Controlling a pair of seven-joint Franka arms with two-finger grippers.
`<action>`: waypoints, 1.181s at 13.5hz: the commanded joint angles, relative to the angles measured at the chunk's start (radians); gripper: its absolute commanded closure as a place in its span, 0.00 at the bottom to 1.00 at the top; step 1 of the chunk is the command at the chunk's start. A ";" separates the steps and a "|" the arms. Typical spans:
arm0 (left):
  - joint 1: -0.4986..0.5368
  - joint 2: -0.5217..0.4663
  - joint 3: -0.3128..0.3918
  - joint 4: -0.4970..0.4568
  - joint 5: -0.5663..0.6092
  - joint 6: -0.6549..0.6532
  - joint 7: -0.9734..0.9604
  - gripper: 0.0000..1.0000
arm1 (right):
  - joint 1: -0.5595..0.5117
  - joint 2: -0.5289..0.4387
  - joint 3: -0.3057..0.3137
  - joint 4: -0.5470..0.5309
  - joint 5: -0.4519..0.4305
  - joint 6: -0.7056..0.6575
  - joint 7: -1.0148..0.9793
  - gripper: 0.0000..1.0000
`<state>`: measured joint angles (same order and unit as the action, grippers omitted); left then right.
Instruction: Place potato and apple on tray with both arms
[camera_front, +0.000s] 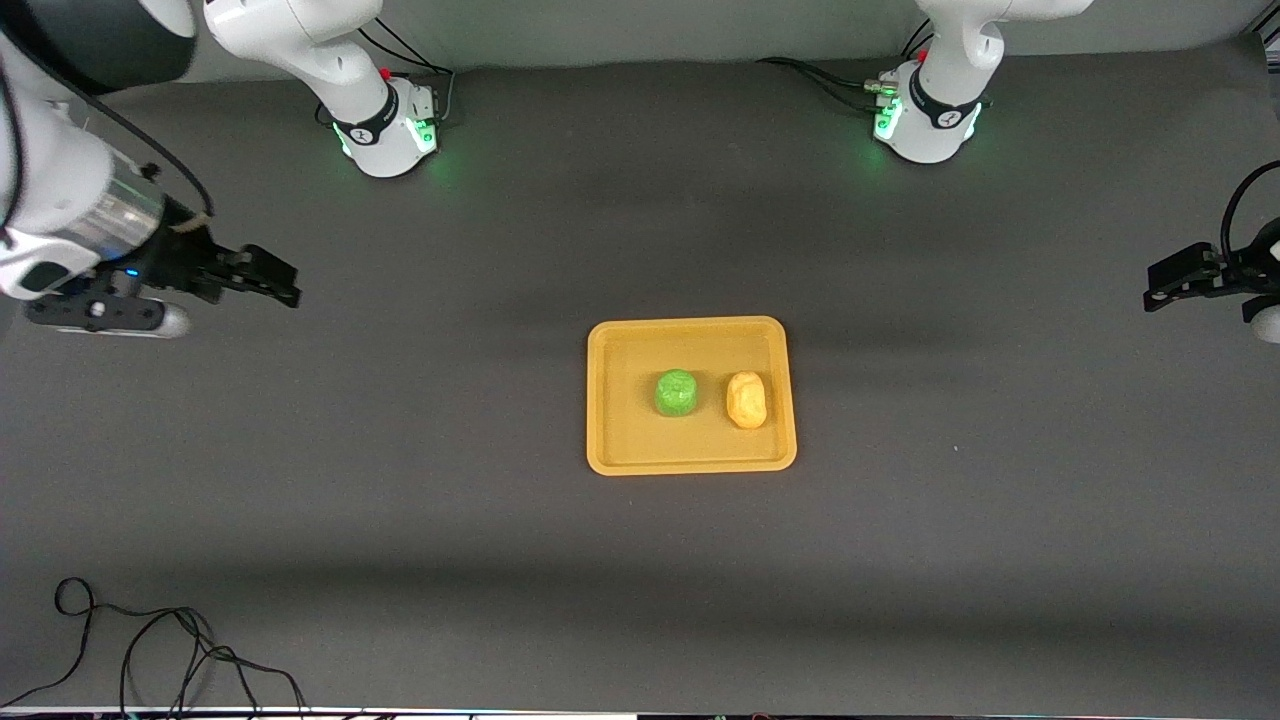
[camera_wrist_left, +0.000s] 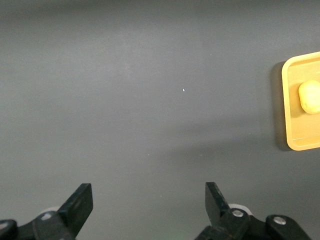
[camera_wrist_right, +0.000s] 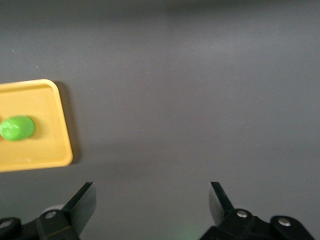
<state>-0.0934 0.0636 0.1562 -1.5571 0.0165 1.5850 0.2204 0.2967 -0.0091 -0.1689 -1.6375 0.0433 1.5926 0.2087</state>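
Observation:
The yellow-orange tray (camera_front: 620, 450) lies at the table's middle. The green apple (camera_front: 676, 393) and the yellow-orange potato (camera_front: 747, 399) sit side by side on it, the potato toward the left arm's end. My left gripper (camera_front: 1165, 285) is open and empty above the table at the left arm's end; its wrist view shows its gripper (camera_wrist_left: 149, 199), the tray's edge (camera_wrist_left: 287, 100) and the potato (camera_wrist_left: 310, 97). My right gripper (camera_front: 275, 278) is open and empty above the table at the right arm's end; its wrist view shows its gripper (camera_wrist_right: 152, 199), the tray (camera_wrist_right: 50, 150) and the apple (camera_wrist_right: 17, 128).
A loose black cable (camera_front: 150, 650) lies at the table's edge nearest the front camera, toward the right arm's end. The two arm bases (camera_front: 392, 130) (camera_front: 925, 125) stand along the table's edge farthest from the front camera.

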 joint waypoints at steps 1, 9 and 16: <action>-0.005 -0.004 0.002 0.017 -0.006 -0.016 0.000 0.00 | -0.154 -0.026 0.060 -0.035 -0.019 0.012 -0.179 0.00; -0.002 0.002 0.005 0.015 -0.086 0.012 -0.020 0.00 | -0.274 0.015 0.094 0.045 -0.049 0.012 -0.287 0.00; -0.016 -0.001 -0.015 0.014 -0.052 0.007 -0.027 0.00 | -0.271 0.040 0.094 0.079 -0.049 0.009 -0.235 0.00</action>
<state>-0.0969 0.0656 0.1438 -1.5511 -0.0531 1.6033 0.2121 0.0251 0.0208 -0.0813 -1.5831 0.0171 1.6081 -0.0598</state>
